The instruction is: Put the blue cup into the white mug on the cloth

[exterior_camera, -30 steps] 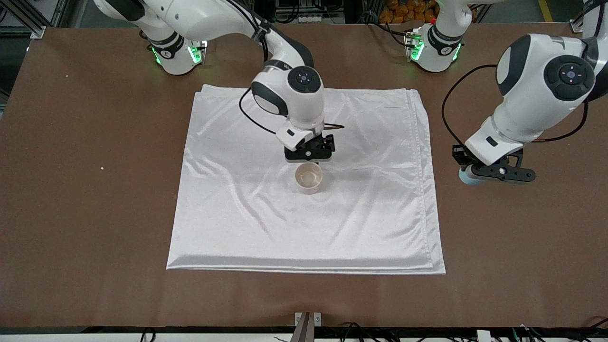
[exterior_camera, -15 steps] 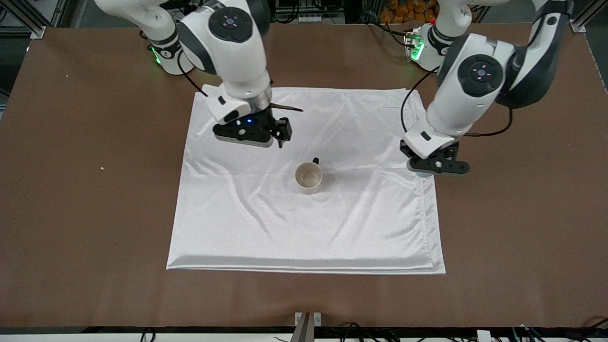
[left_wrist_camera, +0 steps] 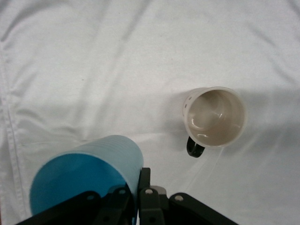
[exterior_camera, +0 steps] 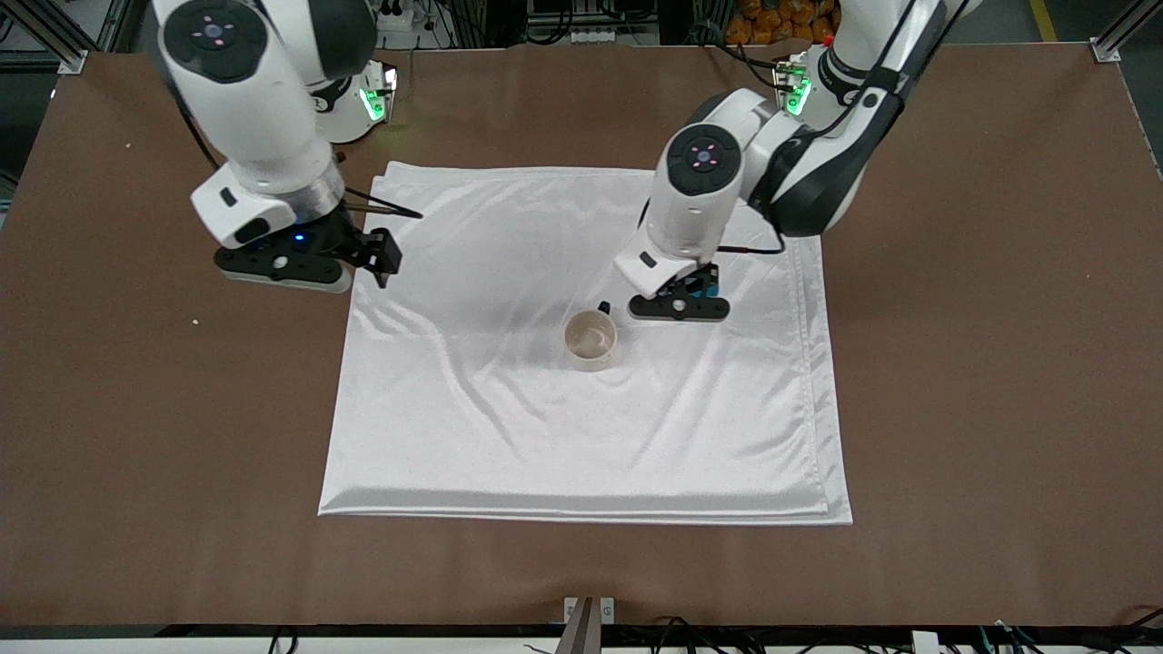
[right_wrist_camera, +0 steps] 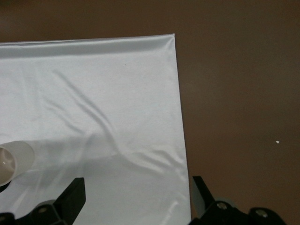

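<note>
The white mug (exterior_camera: 591, 340) stands upright and empty on the cloth (exterior_camera: 545, 436), its black handle pointing toward the robots. My left gripper (exterior_camera: 680, 307) hovers over the cloth just beside the mug, toward the left arm's end, shut on the wall of the blue cup (exterior_camera: 698, 287). In the left wrist view the blue cup (left_wrist_camera: 89, 173) is pinched at its rim by the gripper (left_wrist_camera: 138, 190), with the mug (left_wrist_camera: 215, 117) apart from it on the cloth (left_wrist_camera: 93, 70). My right gripper (exterior_camera: 309, 268) is open and empty over the cloth's edge at the right arm's end; its wrist view (right_wrist_camera: 136, 197) shows the cloth (right_wrist_camera: 93, 93) and the mug's edge (right_wrist_camera: 11, 161).
The brown table (exterior_camera: 999, 363) surrounds the cloth on all sides. The cloth has soft wrinkles around the mug. A small white speck (exterior_camera: 194, 321) lies on the table toward the right arm's end.
The left arm carried the blue cup from the table beside the cloth to a spot next to the mug. The right gripper rose away from the mug and moved to the cloth's edge.
</note>
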`<state>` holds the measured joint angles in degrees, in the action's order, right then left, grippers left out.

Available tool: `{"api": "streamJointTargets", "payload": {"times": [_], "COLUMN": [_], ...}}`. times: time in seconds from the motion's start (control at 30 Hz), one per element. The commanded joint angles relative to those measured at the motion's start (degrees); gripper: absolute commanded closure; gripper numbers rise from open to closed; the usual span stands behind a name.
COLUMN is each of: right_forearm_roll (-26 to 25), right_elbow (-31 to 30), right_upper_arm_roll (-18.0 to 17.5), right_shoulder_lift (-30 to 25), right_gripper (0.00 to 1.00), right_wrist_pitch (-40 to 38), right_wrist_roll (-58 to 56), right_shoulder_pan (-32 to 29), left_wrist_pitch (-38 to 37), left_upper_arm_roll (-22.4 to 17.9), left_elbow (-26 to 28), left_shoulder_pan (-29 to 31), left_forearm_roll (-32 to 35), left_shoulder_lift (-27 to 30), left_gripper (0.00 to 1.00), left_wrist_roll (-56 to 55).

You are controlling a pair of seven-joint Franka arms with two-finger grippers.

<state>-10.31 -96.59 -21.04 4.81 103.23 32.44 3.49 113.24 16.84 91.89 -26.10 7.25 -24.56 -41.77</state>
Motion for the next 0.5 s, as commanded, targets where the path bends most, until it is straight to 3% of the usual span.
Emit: {"api": "streamJointTargets", "payload": {"times": [0.0, 0.2, 0.47], "right_forearm_roll": [1.79, 7.4, 9.17], "right_elbow": [-2.12, -3.96, -3.87], "right_upper_arm_roll": [0.03, 2.41, 14.17], "right_shoulder_lift": [-2.87, -5.42, -5.86], "right_gripper": [0.0, 0.0, 0.0], "right_wrist_pitch": [-0.22, -0.57, -0.75], "right_wrist_roll": [-12.28, -22.14, -34.54], "right_shoulder_pan": [-5.59, -10.69, -9.21], "left_wrist_pitch": [-0.65, -0.56, 2.77], "left_upper_arm_roll": [-0.67, -0.76, -2.68], "left_elbow": [-7.06, -11.81, -14.98], "left_shoulder_pan": [-4.48, -6.42, -9.05], "left_forearm_roll": [3.99, 5.05, 5.05], "left_shoulder_lift": [-6.98, -11.29, -14.46], "left_gripper": [1.0, 1.0, 1.0], "left_wrist_roll": [-7.08, -9.73, -11.13]}}
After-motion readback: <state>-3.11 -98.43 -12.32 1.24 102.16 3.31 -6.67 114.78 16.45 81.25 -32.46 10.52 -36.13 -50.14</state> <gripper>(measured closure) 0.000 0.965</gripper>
